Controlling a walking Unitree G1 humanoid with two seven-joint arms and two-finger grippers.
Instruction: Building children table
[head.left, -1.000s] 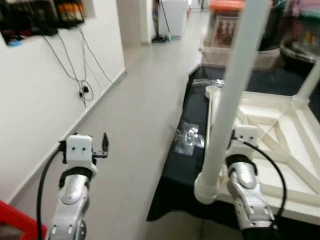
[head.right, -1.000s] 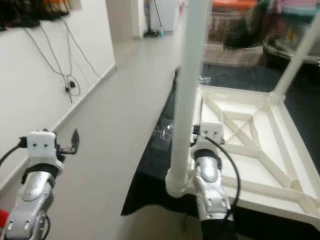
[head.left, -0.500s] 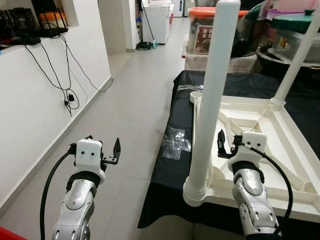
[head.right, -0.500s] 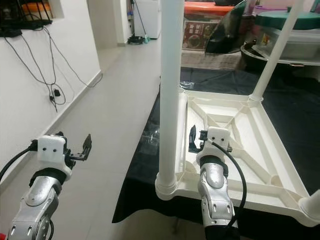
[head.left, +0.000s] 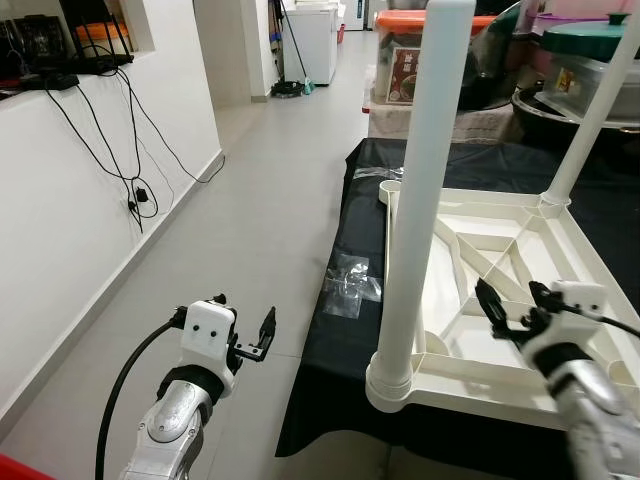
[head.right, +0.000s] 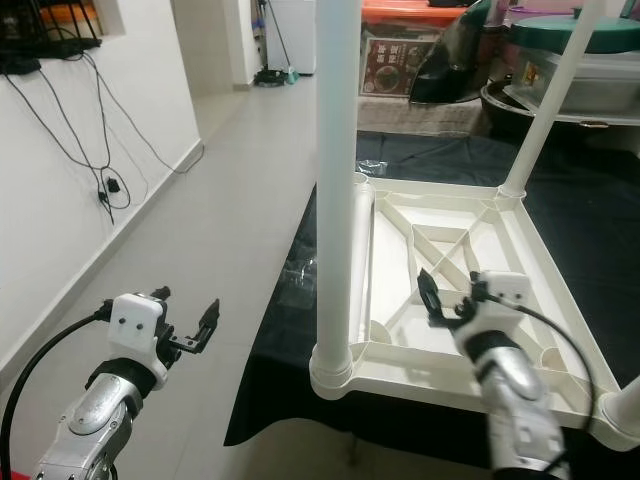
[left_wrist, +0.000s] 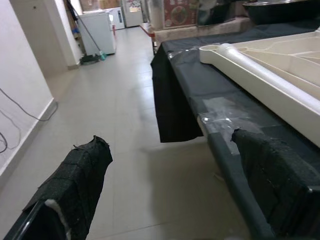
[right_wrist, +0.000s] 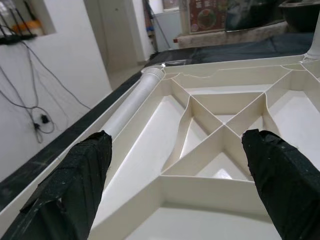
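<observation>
The white children's table top (head.left: 560, 250) lies upside down on a black-covered surface (head.left: 350, 330). One white leg (head.left: 420, 200) stands upright in its near left corner. A second leg (head.left: 590, 120) stands at the far right corner. A loose white leg (right_wrist: 132, 102) lies along the top's left edge. My right gripper (head.left: 490, 308) is open over the ribbed underside, right of the near upright leg, holding nothing. Over the floor to the left of the black surface, my left gripper (head.left: 266, 335) hangs open and empty.
A clear plastic bag (head.left: 352, 283) lies on the black cloth near its left edge. A white wall with dangling cables (head.left: 140, 190) runs along the left. Storage bins (head.left: 400, 70) stand at the back. Tiled floor (head.left: 250, 220) lies between wall and table.
My right gripper has moved right, away from the near upright leg and over the table's underside. My left gripper has shifted a little to the right.
</observation>
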